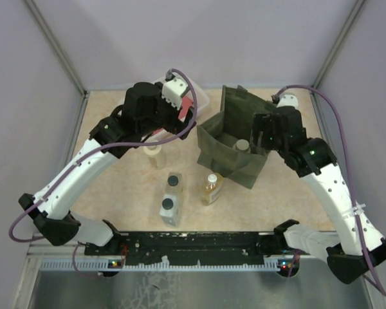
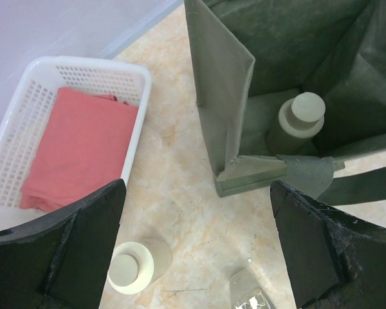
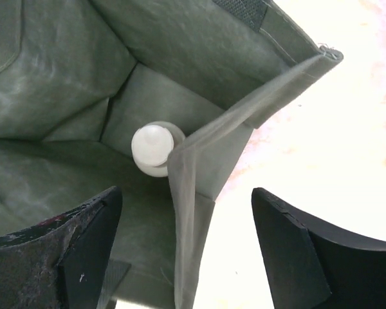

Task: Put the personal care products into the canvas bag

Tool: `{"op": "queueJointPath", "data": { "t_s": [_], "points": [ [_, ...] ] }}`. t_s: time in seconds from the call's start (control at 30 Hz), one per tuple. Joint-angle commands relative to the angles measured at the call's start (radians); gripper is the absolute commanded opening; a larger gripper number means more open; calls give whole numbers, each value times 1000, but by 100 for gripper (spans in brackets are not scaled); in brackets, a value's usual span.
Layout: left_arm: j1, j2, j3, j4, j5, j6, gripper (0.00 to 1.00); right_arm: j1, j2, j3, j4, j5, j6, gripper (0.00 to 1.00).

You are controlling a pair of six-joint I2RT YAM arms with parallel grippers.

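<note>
The olive-green canvas bag (image 1: 235, 138) stands open at the middle back, with one cream bottle (image 1: 242, 146) upright inside it. That bottle also shows in the left wrist view (image 2: 299, 122) and the right wrist view (image 3: 153, 147). A second cream bottle (image 1: 156, 154) stands on the table, left of the bag. Two grey bottles (image 1: 174, 182) (image 1: 170, 207) and the amber bottle (image 1: 211, 188) stand in front of the bag. My left gripper (image 2: 199, 257) is open and empty above the table, between the cream bottle (image 2: 138, 265) and the bag (image 2: 225, 96). My right gripper (image 3: 186, 257) is open and empty, its jaws astride the bag's side wall (image 3: 199, 174).
A white plastic basket (image 2: 71, 71) with a red cloth (image 2: 83, 148) sits at the back left, close beside the left gripper (image 1: 174, 125). The bag's strap (image 2: 347, 187) hangs over its near edge. Enclosure walls stand around the table.
</note>
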Motion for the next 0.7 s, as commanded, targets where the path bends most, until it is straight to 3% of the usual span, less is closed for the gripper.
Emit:
{"op": "queueJointPath", "data": {
  "t_s": [0.0, 0.17, 0.33, 0.43, 0.5, 0.67],
  "points": [
    [3, -31, -19, 33, 29, -2, 100, -3, -66, -11, -14, -44, 14, 82],
    [3, -45, -29, 30, 12, 19, 100, -3, -54, -78, 22, -52, 22, 77],
    [3, -33, -27, 23, 18, 30, 100, -3, -28, -125, 61, -49, 29, 38],
    [4, -24, -19, 21, 26, 33, 100, -3, 2, -72, 31, -13, 5, 18],
    [5, -20, -19, 20, 25, 38, 100, -3, 27, -18, 1, 23, -19, 10],
    [8, -23, -31, -8, 1, 47, 100, -3, 97, 111, -42, 72, -76, 0]
  ]
}}
